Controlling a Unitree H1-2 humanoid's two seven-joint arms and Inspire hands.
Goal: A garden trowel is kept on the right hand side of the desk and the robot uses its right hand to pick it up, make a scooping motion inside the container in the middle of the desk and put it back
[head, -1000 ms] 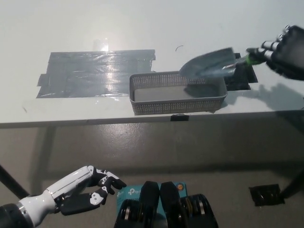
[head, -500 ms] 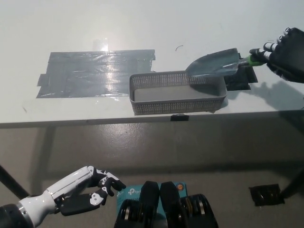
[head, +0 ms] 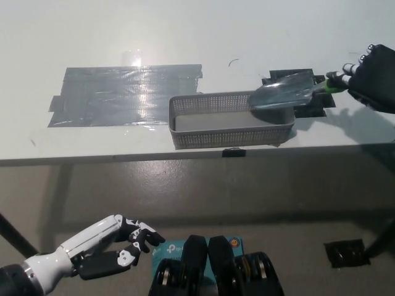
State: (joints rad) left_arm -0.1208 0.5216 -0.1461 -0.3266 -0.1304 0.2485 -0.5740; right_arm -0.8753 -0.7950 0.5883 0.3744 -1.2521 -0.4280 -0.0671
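A garden trowel (head: 286, 91) with a grey metal blade and a green-and-black handle is held above the right end of the grey mesh container (head: 230, 131). Its blade tip overlaps the container's back rim. My black right hand (head: 371, 75) is shut on the trowel's handle at the picture's right edge. Under the trowel a black mat (head: 310, 108) lies on the white desk. My white left hand (head: 106, 248) rests low at the lower left, below the desk edge, fingers loosely curled and holding nothing.
A large patch of grey tape (head: 123, 94) covers the desk left of the container. The desk's front edge (head: 123, 158) runs across the middle of the view. A small black object (head: 346, 252) lies on the floor at lower right.
The right hand has drawn the trowel to the right and lowered it; the blade has moved from over the container's right part to its back right corner. The left hand has not moved.
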